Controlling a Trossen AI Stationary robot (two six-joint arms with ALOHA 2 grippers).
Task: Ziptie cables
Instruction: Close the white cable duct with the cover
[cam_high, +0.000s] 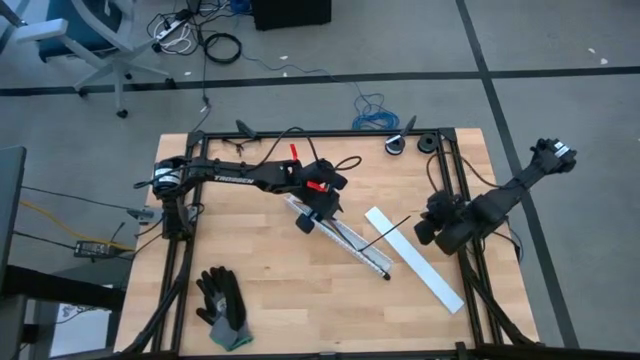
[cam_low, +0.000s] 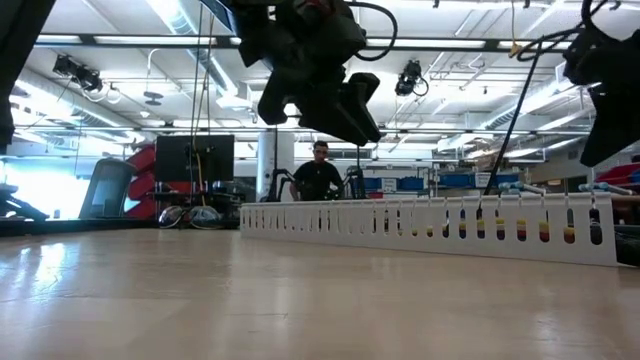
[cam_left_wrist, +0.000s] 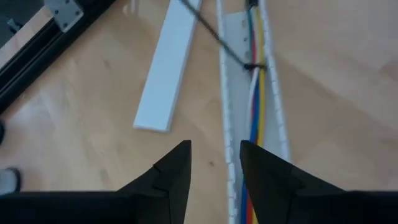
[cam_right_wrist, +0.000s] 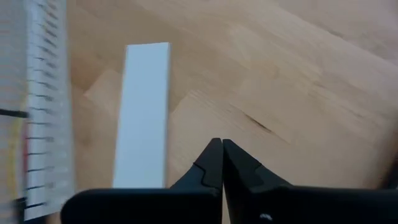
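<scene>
Cables (cam_left_wrist: 254, 99) lie in the white slotted tray (cam_left_wrist: 231, 74) mid tabletop (cam_high: 290, 310), ziptie (cam_left_wrist: 214, 34) already looped round them, tail slanting up twd right pincer (cam_right_wrist: 222, 163). Left pincer (cam_left_wrist: 214, 165) hovers over tray, part open, holding nothing. Right pincer closed, empty, near tabletop's right edge. Next, imo: pinch tail, pull straight, steady bundle. In the way: tray walls, flat white cover strip (cam_high: 412, 258) beside it; glove (cam_high: 222, 305) well apart.

The left arm reaches out over the middle of the table. Its left gripper (cam_left_wrist: 214, 168) points down, with its two fingers a little apart and nothing between them. The right arm waits at the right side, its right gripper (cam_right_wrist: 222, 163) closed tight.
</scene>
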